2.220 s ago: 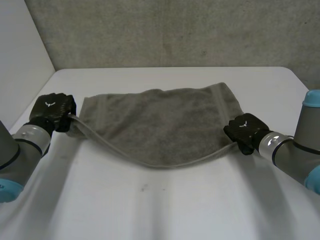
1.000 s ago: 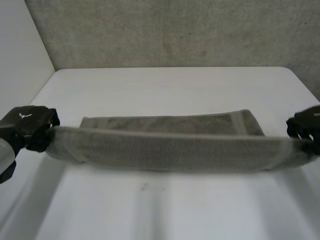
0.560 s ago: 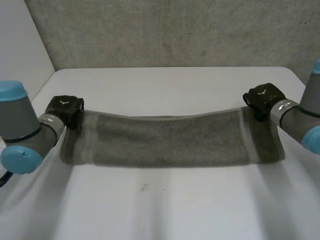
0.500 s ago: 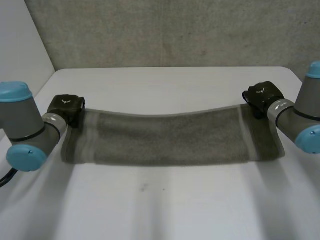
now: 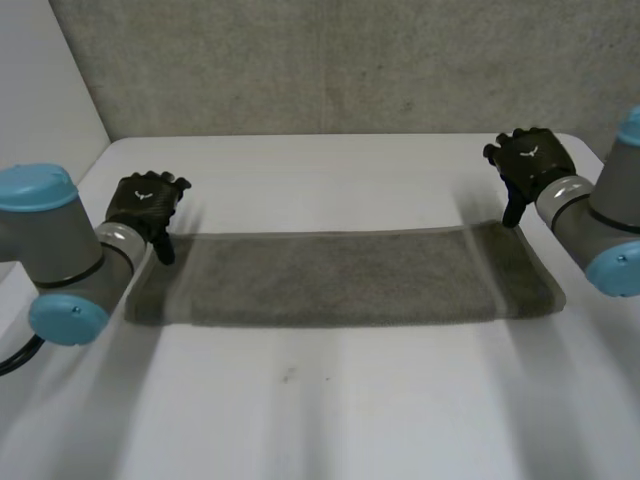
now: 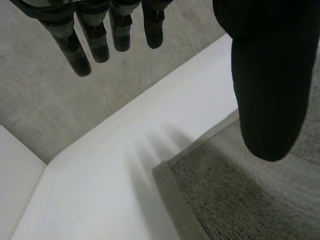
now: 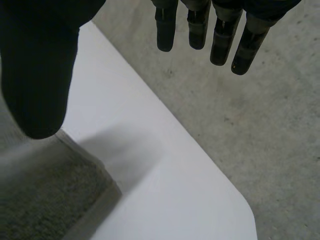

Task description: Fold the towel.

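While left hand (image 5: 147,203) and right hand (image 5: 530,160) hover spread above the half-folded towel's (image 5: 340,280) far corners, a crosswise fold probably needs regrasping.

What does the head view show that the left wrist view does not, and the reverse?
Head view: the whole grey terry towel as a long flat strip on the white table, and the right robot hand, open, at its far right corner. Left wrist view: the towel's hemmed corner close up, lying free by the thumb. Both: the left robot hand, fingers straight, holding nothing, and the towel.
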Controlling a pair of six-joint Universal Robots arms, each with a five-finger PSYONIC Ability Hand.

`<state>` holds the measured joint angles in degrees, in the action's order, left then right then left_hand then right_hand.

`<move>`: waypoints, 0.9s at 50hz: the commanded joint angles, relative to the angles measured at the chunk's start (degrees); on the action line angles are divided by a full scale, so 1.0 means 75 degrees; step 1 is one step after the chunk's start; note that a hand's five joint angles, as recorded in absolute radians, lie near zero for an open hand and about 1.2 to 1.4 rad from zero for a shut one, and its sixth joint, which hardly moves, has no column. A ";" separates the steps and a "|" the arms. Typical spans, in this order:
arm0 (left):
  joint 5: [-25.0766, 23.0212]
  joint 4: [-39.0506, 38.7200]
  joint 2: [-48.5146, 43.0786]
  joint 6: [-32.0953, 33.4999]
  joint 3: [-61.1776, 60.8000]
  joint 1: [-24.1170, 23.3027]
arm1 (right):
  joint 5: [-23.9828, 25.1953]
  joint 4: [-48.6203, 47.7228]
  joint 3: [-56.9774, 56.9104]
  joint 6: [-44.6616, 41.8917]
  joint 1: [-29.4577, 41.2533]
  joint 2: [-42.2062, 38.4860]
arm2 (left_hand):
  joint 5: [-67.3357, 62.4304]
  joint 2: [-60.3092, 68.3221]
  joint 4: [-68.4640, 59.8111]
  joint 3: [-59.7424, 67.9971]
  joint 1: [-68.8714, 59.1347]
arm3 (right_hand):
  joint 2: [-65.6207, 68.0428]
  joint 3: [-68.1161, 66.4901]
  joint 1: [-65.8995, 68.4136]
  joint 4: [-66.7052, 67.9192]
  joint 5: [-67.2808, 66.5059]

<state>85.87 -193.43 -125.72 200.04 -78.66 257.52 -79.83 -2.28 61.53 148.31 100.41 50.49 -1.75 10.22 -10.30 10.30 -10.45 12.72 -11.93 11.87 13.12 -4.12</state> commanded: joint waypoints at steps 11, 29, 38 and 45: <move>-0.0117 -0.0014 0.2630 -0.0118 -0.2379 0.0188 | 0.1912 0.0529 0.4027 0.0078 -0.1527 0.2080 | 0.0233 -0.0030 0.0040 -0.0039 0.0060 | 0.1553 -0.1659 0.1666 0.1500 -0.1367; -0.0703 -0.0014 0.2888 -0.1278 -0.2754 0.0282 | 0.2535 -0.1113 0.4757 0.0054 -0.2127 0.1342 | 0.0233 -0.0030 0.0040 -0.0039 0.0060 | 0.3708 -0.3813 0.3821 0.3654 -0.3521; -0.0715 -0.0026 0.2888 -0.1278 -0.2813 0.0317 | 0.2453 -0.1090 0.4616 -0.0636 -0.2162 0.0979 | 0.0233 -0.0030 0.0040 -0.0039 0.0060 | 0.5606 -0.5712 0.5719 0.5553 -0.5420; -0.0715 -0.0026 0.2899 -0.1278 -0.2813 0.0317 | 0.2068 -0.1078 0.4440 -0.0778 -0.2278 0.0908 | 0.0233 -0.0030 0.0040 -0.0039 0.0060 | 0.8970 -0.9076 0.9083 0.8917 -0.8784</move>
<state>80.50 -193.62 -104.07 190.45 -99.75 259.90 -62.05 -10.47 95.79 143.45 84.04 57.68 -1.31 9.45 -9.03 8.90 -9.70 65.59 -65.46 53.16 65.77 -53.32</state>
